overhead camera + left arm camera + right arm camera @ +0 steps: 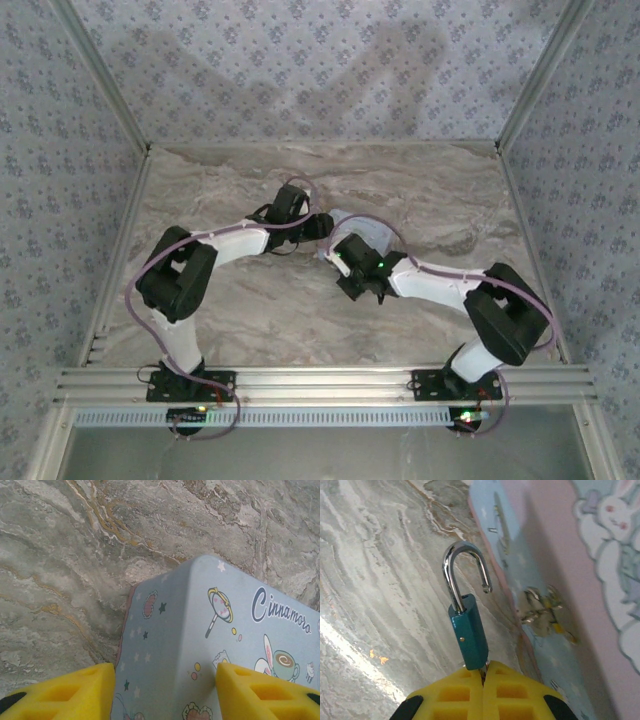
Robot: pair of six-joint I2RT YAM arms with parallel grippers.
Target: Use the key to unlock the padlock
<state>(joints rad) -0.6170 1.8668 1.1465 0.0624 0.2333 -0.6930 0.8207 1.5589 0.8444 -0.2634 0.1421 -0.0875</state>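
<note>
The right hand [483, 674] is pinched shut on the key [483, 668]. The padlock [470, 635] sticks out from it just beside the tin [560, 595], with its shackle [456, 575] sprung open. The left hand [165, 680] straddles the tin's corner, fingers half apart; I cannot tell whether it grips.

- Padlock [470, 635]: tiny, teal-blue, blocky body with rounded edges and a small rivet dot on its side; sits a little left of the middle of the right wrist view.
- Stands on end, leaning slightly toward the upper left, lower end at the bottom centre of the frame.
- Shackle [451, 585]: bright metal hook pointing to the top of the frame; sprung open, long leg seated in the body, short leg's tip hanging free to the right.
- Key [483, 667]: just a thin metal sliver at the lock's lower end, pinched in the closed yellow fingertips of the right gripper [483, 680]; rest hidden.
</note>
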